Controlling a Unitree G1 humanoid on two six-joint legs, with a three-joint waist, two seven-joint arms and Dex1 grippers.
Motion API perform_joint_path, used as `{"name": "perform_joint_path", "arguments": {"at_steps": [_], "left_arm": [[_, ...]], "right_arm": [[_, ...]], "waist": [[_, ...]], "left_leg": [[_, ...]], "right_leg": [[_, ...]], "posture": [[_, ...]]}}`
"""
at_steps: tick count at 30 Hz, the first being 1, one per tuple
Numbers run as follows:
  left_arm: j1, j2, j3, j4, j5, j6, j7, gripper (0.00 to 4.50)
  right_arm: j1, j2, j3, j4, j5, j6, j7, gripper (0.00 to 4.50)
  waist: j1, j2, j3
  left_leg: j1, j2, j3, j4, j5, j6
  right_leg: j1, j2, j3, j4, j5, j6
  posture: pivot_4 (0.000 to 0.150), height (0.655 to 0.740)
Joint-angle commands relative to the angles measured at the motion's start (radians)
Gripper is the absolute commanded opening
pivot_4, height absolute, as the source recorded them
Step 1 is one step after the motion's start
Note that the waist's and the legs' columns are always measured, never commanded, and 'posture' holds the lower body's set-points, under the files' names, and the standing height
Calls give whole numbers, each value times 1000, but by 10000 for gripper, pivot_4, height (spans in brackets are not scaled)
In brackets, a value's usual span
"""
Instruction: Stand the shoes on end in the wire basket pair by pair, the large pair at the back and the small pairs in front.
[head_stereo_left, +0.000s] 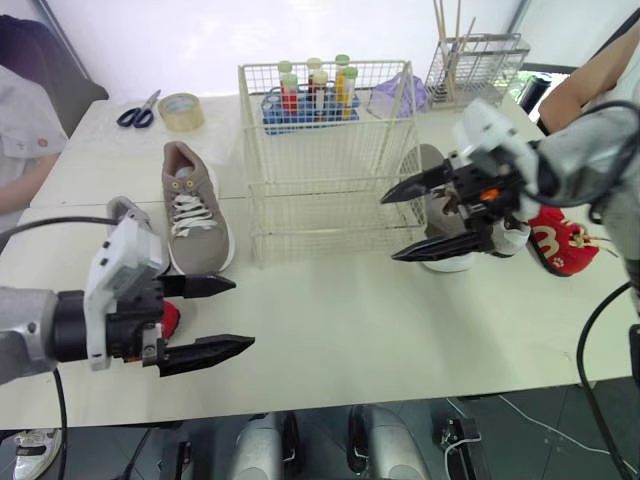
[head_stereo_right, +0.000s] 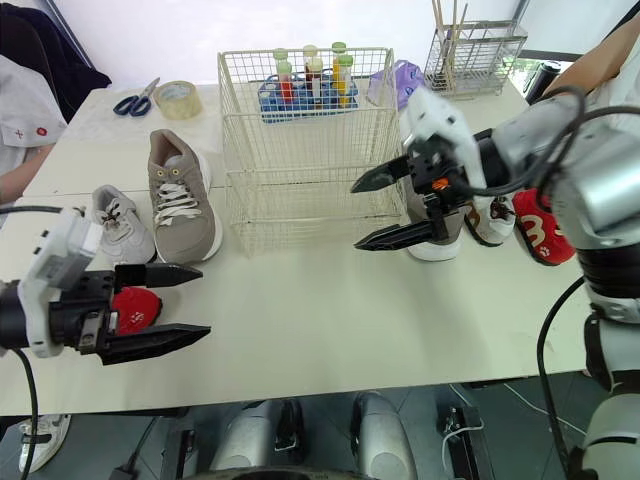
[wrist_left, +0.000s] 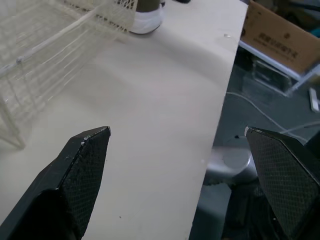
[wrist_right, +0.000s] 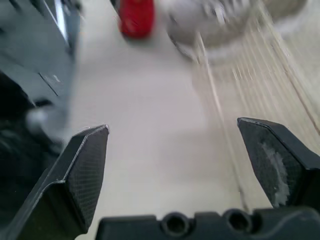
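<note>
My right gripper (head_stereo_right: 356, 216) covers most of a large shoe (head_stereo_right: 432, 243) just right of the wire basket (head_stereo_right: 300, 160). I think a small white shoe (head_stereo_right: 490, 222) and a red patterned shoe (head_stereo_right: 540, 230) lie beside it. My left gripper (head_stereo_right: 204, 299) half hides a small red shoe (head_stereo_right: 135, 308). A taupe shoe (head_stereo_right: 180, 200) and a small grey shoe (head_stereo_right: 122, 228) lie left of the basket, and bottles (head_stereo_right: 305, 75) stand behind it. Both arms hover low over the table (head_stereo_right: 320, 330), jaws wide apart, holding nothing.
</note>
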Motion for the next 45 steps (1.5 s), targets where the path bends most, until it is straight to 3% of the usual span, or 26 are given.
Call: {"name": "perform_joint_path", "arguments": {"at_steps": [1,8,14,17,23,29,39,45], "left_arm": [[-42,12,37,-26,-25,3,8,45000],[-55,-10,53,-66,-69,19,79,45000],[-53,-42,11,-75,-45,5,116,45000],[-61,-71,-56,-75,20,-15,123,45000],[-69,-105,-95,-76,59,-25,133,45000],[-54,-127,-103,-71,94,-23,119,45000],[-69,-136,-125,-57,136,-25,99,45000],[-99,-145,-160,-48,148,-28,94,45000]], "right_arm": [[-86,42,50,104,-126,-127,71,44362],[-168,134,138,327,-316,-283,156,44362],[-201,187,230,429,-388,-326,184,44362],[-218,266,234,523,-458,-387,156,31634],[-228,322,198,584,-514,-508,127,460],[-209,330,157,527,-525,-514,122,460],[-49,282,82,13,-436,-31,107,460],[0,263,74,-96,-407,67,66,460]], "waist": [[-1,0,0],[-1,0,0],[-1,0,0],[-4,0,0],[-5,0,0],[-6,0,0],[-1,0,0],[0,-1,-1]], "left_leg": [[0,1,0,1,0,-1],[0,4,0,1,2,-3],[0,4,0,1,2,-4],[0,4,0,2,2,-4],[1,4,0,2,3,-5],[2,4,0,2,3,-5],[2,4,-1,2,4,-6],[2,4,-1,3,4,-6]], "right_leg": [[0,2,0,0,0,0],[0,6,0,1,0,0],[0,6,0,2,0,0],[0,6,0,2,0,0],[0,7,0,4,0,0],[0,7,1,5,0,1],[-1,6,0,7,0,0],[0,6,0,9,0,0]], "posture": [[1500,7400],[1500,7400],[1500,7400],[1500,7400],[1500,7400],[1500,7400],[1500,7400],[1500,7400]]}}
